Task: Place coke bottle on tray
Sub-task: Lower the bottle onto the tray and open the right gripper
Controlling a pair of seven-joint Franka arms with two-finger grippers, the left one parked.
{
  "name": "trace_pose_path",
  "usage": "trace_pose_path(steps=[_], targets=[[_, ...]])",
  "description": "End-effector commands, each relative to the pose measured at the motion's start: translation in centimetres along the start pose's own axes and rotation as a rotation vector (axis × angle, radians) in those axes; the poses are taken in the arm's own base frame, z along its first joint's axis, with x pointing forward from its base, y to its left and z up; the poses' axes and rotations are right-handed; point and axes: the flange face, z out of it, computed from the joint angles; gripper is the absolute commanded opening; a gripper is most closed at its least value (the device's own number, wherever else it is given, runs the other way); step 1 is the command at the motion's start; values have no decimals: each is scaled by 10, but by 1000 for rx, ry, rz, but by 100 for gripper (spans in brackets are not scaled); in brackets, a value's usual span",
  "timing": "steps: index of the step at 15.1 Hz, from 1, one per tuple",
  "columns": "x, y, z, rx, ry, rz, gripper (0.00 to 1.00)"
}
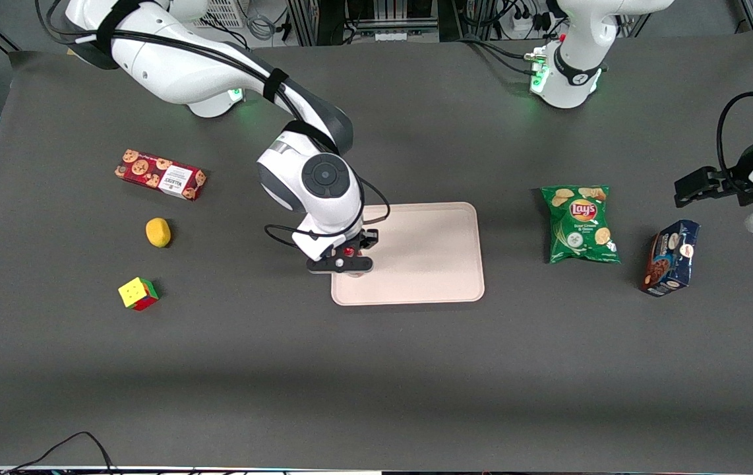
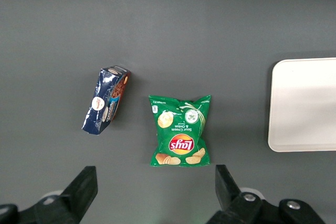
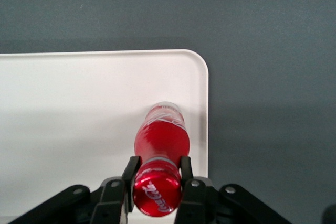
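I hold the coke bottle (image 3: pixel 160 145) upright by its neck in the gripper (image 3: pixel 156 182), over the tray (image 3: pixel 63 119) near its rim; release remains.

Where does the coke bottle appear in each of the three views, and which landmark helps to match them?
Front view: coke bottle mostly hidden under the gripper, over the tray edge toward the working arm's end.
Right wrist view: bottle held upright between the fingers, above the tray near its corner.
Left wrist view: not in it.
Shared landmark: the tray.
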Motion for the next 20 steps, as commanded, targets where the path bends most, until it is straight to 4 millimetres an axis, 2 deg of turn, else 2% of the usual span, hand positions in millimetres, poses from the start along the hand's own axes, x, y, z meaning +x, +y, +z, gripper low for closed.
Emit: trace_pose_path(steps=[1, 2, 5, 6, 9, 10, 12, 15, 20], targets=[[0, -1, -5, -4, 34, 26, 90], [0, -1, -5, -4, 35, 39, 100], [2, 2, -10, 0, 39, 47, 100], [5, 5, -17, 8, 44, 56, 100], [19, 40, -45, 3, 51, 88, 100], [20, 54, -60, 16, 45, 86, 100], [32, 103, -89, 46, 37, 77, 100], [32, 170, -130, 49, 64, 88, 100], [3, 262, -171, 36, 89, -24, 100]])
